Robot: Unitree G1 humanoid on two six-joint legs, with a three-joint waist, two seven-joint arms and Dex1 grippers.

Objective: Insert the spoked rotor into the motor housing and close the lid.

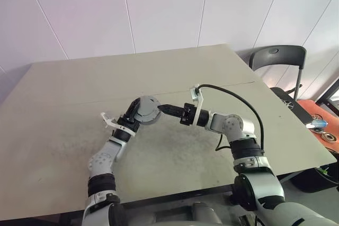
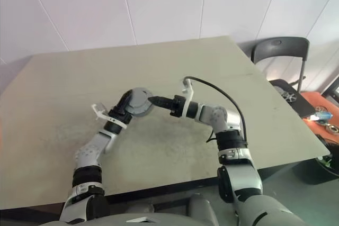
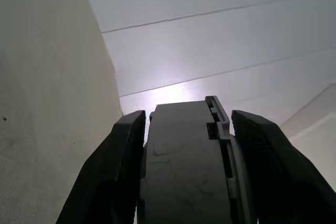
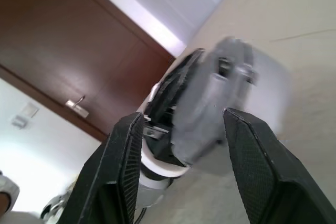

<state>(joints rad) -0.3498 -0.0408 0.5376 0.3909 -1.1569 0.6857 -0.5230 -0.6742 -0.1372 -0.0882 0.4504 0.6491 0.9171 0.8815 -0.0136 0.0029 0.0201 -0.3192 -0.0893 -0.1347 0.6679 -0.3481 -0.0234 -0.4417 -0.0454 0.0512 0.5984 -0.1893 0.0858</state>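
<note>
Left eye view has the motor housing (image 1: 146, 110) up off the tabletop (image 1: 175, 72), a short grey drum clamped in the left pincer (image 1: 139, 110), which reaches up and forward from the robot's left side. Its round face is tilted toward the camera, and whether the lid is seated on it cannot be told from here. Over in the left wrist view the drum's grey side wall (image 3: 184, 166) fills the gap between the two black fingers (image 3: 113, 171), pressed against both, with a stepped rim showing on one edge. So that pincer is clamped on the housing, no doubt there.

Now the right pincer (image 1: 162, 108): it comes in level from the robot's right, pointing left, and its tips sit right at the housing's edge. From the right wrist view its two black fingers (image 4: 118, 166) stand apart with the blurred grey drum (image 4: 220, 98) beyond them, held in the dark left pincer (image 4: 173, 103); nothing is gripped between them, though whether a tip touches the drum cannot be told.

Around the pair, the tabletop is pale, with a seam running across it. Off its far right corner stands a dark chair (image 1: 278, 59), and an orange surface with small parts (image 1: 320, 125) sits at the right edge.
</note>
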